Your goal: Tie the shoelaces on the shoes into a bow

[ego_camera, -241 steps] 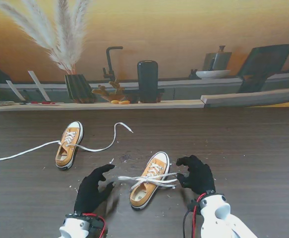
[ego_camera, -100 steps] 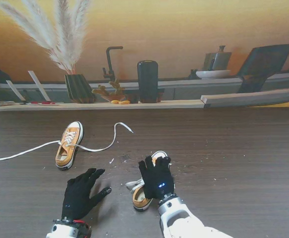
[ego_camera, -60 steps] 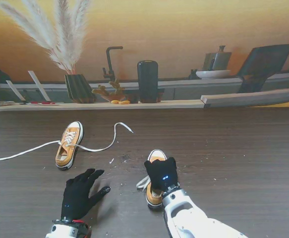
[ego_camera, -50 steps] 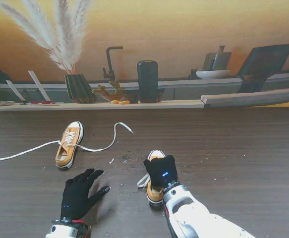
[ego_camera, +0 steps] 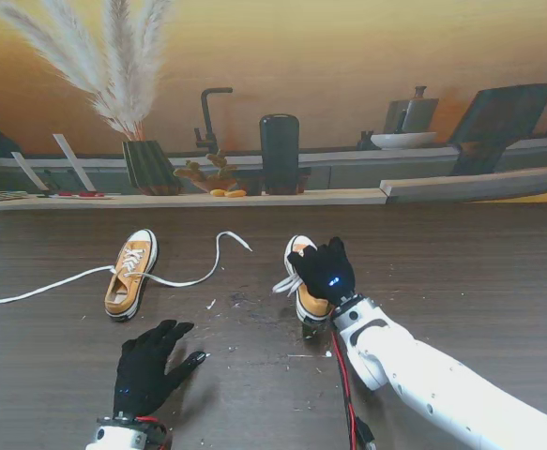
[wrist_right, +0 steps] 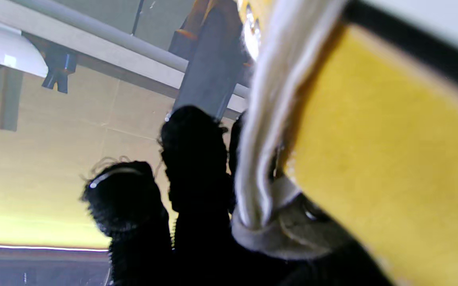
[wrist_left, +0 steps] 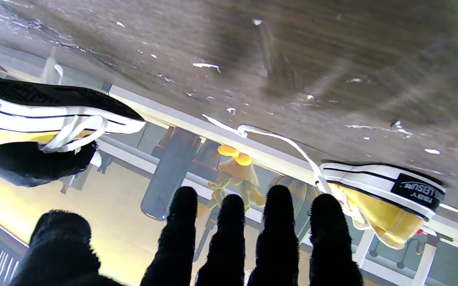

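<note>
Right hand (ego_camera: 325, 269) now farther from me, lifts shoe (ego_camera: 308, 298), fingers closed on it. Left hand (ego_camera: 148, 367) open, holds nothing. Two shoes: second shoe (ego_camera: 129, 273) on worktop (ego_camera: 461, 272).

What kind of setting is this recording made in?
Probably a lab bench staged as a kitchen: behind the dark wood table is a printed backdrop with a faucet and counter. Two yellow sneakers and loose laces are the only working props.
</note>
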{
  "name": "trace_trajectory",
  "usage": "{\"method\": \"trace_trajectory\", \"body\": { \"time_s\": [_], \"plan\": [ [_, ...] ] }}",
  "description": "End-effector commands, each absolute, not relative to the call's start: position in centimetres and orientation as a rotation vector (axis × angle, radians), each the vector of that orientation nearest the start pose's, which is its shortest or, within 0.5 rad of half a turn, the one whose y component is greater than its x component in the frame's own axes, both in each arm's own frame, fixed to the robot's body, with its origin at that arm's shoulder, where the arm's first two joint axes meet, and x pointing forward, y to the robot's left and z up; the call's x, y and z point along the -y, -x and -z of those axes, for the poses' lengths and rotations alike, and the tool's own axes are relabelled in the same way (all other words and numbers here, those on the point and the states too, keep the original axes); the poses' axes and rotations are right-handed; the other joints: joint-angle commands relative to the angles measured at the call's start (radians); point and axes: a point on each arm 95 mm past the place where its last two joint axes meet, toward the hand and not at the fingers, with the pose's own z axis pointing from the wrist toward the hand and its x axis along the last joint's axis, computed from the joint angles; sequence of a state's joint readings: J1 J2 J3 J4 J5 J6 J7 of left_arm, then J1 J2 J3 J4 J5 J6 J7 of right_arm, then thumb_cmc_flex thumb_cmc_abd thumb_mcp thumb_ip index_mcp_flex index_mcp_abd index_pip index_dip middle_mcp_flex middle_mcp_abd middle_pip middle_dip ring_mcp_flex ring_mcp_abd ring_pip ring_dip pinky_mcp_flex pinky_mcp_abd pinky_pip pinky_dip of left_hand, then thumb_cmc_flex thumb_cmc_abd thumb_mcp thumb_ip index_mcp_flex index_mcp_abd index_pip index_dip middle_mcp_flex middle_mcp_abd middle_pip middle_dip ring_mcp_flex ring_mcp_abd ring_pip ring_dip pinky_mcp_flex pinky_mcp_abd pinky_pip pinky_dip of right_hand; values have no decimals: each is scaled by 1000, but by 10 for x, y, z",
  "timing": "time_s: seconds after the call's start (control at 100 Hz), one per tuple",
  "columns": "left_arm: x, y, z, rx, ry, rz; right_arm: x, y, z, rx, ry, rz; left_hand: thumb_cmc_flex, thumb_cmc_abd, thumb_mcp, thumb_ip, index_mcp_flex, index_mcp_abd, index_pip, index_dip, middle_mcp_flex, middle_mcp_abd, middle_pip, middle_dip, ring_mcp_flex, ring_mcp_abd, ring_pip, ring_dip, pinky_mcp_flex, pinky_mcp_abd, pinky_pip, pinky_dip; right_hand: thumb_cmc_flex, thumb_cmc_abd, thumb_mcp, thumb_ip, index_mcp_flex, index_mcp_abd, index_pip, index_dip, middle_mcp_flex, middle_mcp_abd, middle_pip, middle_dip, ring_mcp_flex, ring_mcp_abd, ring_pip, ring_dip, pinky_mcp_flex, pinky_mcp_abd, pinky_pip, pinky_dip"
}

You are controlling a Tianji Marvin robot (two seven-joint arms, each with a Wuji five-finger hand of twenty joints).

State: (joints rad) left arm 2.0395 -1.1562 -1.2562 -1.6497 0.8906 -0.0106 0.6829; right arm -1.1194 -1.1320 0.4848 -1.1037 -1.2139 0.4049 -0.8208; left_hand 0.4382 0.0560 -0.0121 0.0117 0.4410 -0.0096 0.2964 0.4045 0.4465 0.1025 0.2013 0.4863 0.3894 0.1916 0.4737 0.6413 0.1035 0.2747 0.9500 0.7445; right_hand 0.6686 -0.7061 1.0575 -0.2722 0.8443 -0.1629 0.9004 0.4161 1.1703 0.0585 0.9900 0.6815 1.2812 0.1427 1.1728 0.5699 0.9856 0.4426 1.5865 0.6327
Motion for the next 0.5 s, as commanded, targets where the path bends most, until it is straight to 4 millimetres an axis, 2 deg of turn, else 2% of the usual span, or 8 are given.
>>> {"method": "trace_trajectory", "body": {
  "time_s": [0.0, 0.23, 0.32, 0.34, 0.36, 0.39, 0.4, 0.49],
  "plan": [
    [-7, -243, 394, -1004, 1352, 1646, -88, -440, 350, -1269, -261, -1416, 13, 4, -7, 4, 17, -14, -1, 18, 0, 16, 8, -3, 13, 6, 14, -7, 3, 14, 12, -7, 82, 121, 28, 10, 17, -51, 90, 26, -30, -19, 10, -7, 27, -16, -23, -16, -10, -17, -7, 8],
    [-2, -246, 394, -1025, 1353, 1639, -74, -479, 357, -1268, -239, -1345, 19, 2, -7, 4, 18, -13, 1, 18, 0, 17, 10, -3, 14, 6, 16, -8, 3, 14, 14, -10, 21, 123, 18, 0, -51, -59, 63, -43, -112, -31, 17, -23, 2, -22, -132, -51, -95, -46, -65, 4],
    [-2, -247, 394, -1029, 1353, 1631, -71, -489, 362, -1292, -250, -1306, 21, 2, -7, 4, 18, -13, 2, 19, 0, 17, 11, -3, 14, 5, 17, -8, 4, 13, 16, -11, -111, 81, 34, -9, -139, -24, 21, -85, -201, -20, 15, -28, -68, -21, -176, -46, -165, -48, -108, 13],
    [-2, -247, 394, -1029, 1353, 1630, -70, -490, 364, -1299, -260, -1296, 21, 2, -7, 4, 18, -13, 3, 19, 0, 18, 11, -3, 14, 6, 17, -8, 4, 13, 16, -11, -164, 71, 54, -1, -148, 1, -15, -87, -225, -16, 15, -29, -87, -18, -186, -44, -183, -47, -119, 18],
    [-2, -247, 395, -1029, 1353, 1629, -70, -491, 365, -1306, -272, -1288, 22, 2, -7, 4, 18, -13, 3, 19, 0, 17, 11, -3, 14, 7, 17, -8, 4, 13, 16, -11, -212, 68, 74, 18, -148, 28, -84, -51, -250, -13, 13, -27, -108, -16, -199, -39, -202, -45, -134, 29],
    [-2, -247, 395, -1030, 1354, 1627, -70, -491, 368, -1321, -291, -1274, 24, 1, -6, 5, 18, -13, 3, 19, 0, 17, 11, -3, 14, 5, 17, -8, 3, 14, 16, -11, -268, 93, 64, 102, -158, 63, -186, 22, -297, -2, 12, -26, -152, -10, -215, -35, -245, -43, -161, 46],
    [-2, -247, 395, -1030, 1354, 1626, -70, -492, 369, -1327, -297, -1267, 25, 0, -6, 5, 18, -12, 3, 19, -1, 18, 11, -3, 15, 6, 18, -8, 3, 14, 16, -11, -278, 93, 58, 118, -164, 71, -202, 37, -309, -1, 11, -26, -162, -9, -217, -34, -256, -42, -165, 49],
    [-1, -247, 395, -1034, 1355, 1620, -67, -490, 377, -1374, -352, -1207, 31, -2, -5, 6, 19, -12, 4, 19, 0, 16, 12, -3, 14, 5, 18, -9, 3, 14, 16, -12, -325, 43, -13, 116, -240, 139, -259, 54, -408, 15, 14, -21, -255, 1, -229, -32, -345, -42, -195, 60]
  ]
}}
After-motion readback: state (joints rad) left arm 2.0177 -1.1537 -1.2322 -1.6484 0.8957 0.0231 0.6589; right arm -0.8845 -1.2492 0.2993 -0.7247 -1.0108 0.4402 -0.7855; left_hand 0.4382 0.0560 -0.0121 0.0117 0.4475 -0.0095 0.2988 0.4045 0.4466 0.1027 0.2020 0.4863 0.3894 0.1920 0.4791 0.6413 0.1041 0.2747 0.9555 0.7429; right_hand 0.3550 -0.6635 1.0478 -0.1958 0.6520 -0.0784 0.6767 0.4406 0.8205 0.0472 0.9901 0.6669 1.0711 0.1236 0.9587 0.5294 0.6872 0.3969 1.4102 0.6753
